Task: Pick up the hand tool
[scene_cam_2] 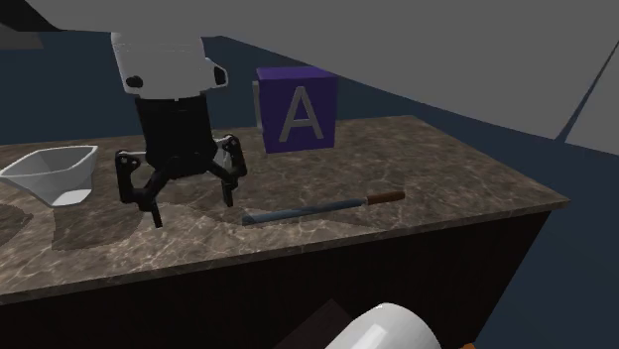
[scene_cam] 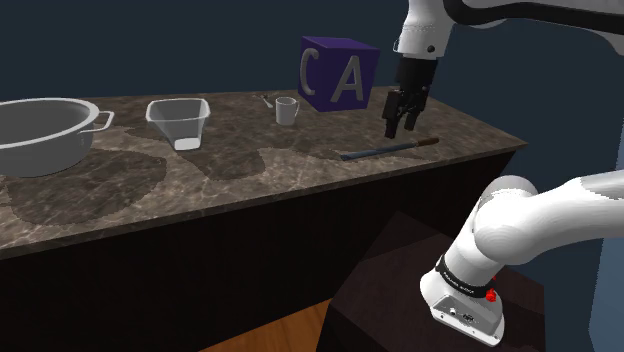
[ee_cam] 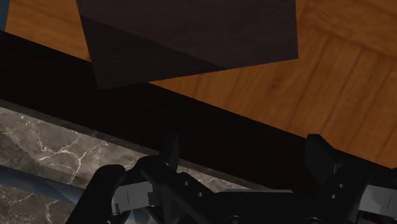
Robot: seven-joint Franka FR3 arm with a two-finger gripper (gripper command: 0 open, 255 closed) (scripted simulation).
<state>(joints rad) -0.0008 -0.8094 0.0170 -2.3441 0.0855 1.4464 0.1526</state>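
Note:
The hand tool (scene_cam: 385, 150) is a long thin dark blade with a small brown handle. It lies flat on the marble counter (scene_cam: 250, 170) near the front corner, and in the second exterior view the tool (scene_cam_2: 322, 208) has its handle toward that view's right. My black gripper (scene_cam: 401, 128) hangs open high above the counter's front edge, toward the tool's blade end and apart from it. In the second exterior view the gripper (scene_cam_2: 193, 208) is left of the tool's blade tip, with nothing between its fingers. The wrist view has the gripper (ee_cam: 245, 159) over the counter's edge (ee_cam: 44, 146).
A purple cube (scene_cam: 338, 72) with white letters stands behind the gripper. A white mug (scene_cam: 287, 110), a white square bin (scene_cam: 178, 122) and a grey pot (scene_cam: 40, 135) stand further along the counter. The dark stand (ee_cam: 191, 38) and wooden floor (ee_cam: 343, 76) lie below.

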